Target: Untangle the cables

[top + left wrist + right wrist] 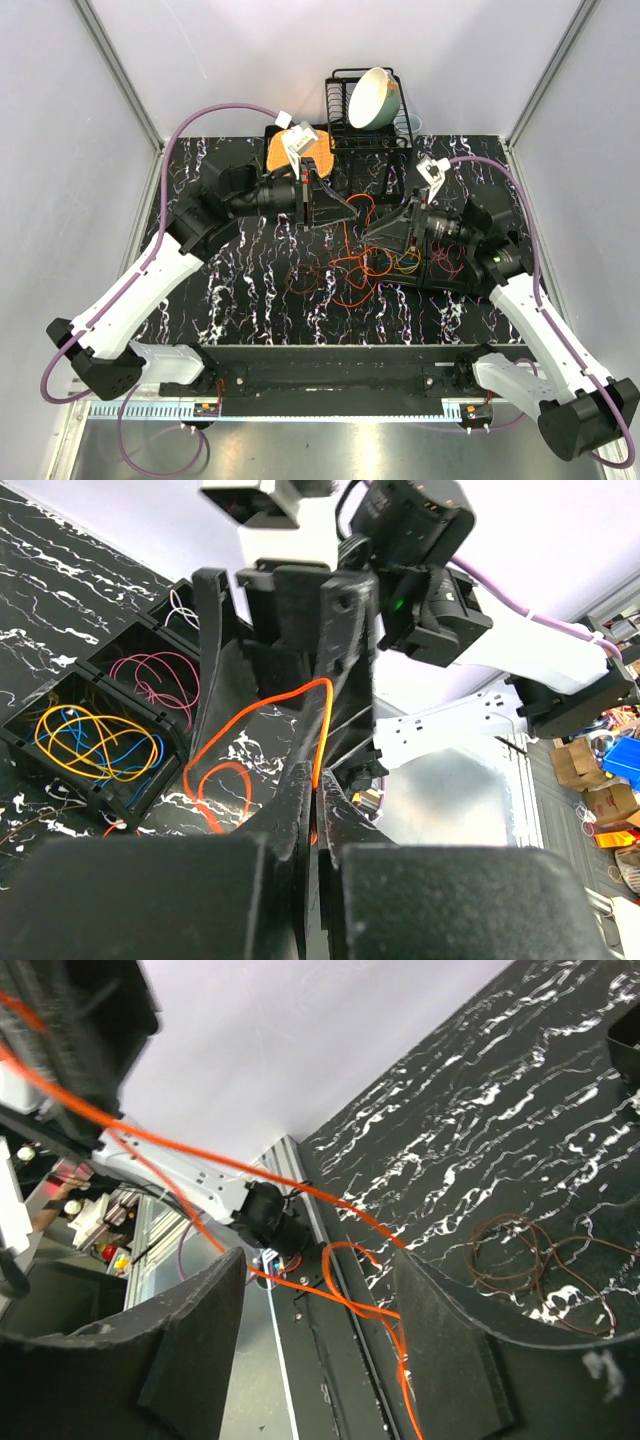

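Broadly, a black bench (250, 300) veined in white fills the cell. The left arm (150, 285) and right arm (545, 335) reach inward from its near edge, so their jaws face each other closely over the middle. At the far edge stands a black wire dish rack (345, 125) holding a tilted cream bowl (372, 97). Just left of it lies an orange plate (280, 155), partly hidden by the left wrist. By the right wrist sits a black compartment tray (110, 655); one cell holds yellow and blue wires (95, 745), the next pink wires (160, 675). The cables (350, 270) lie in a loose tangle on the bench between and just in front of the two arms, mostly orange and red loops. The left jaws are clenched on an orange cable (255, 712), which arcs up from a loop on the bench and drops into the pinch. The right jaws stand released, well apart, with orange strands running through the gap ungripped. A brown loop (520, 1260) rests flat on the bench beside them.
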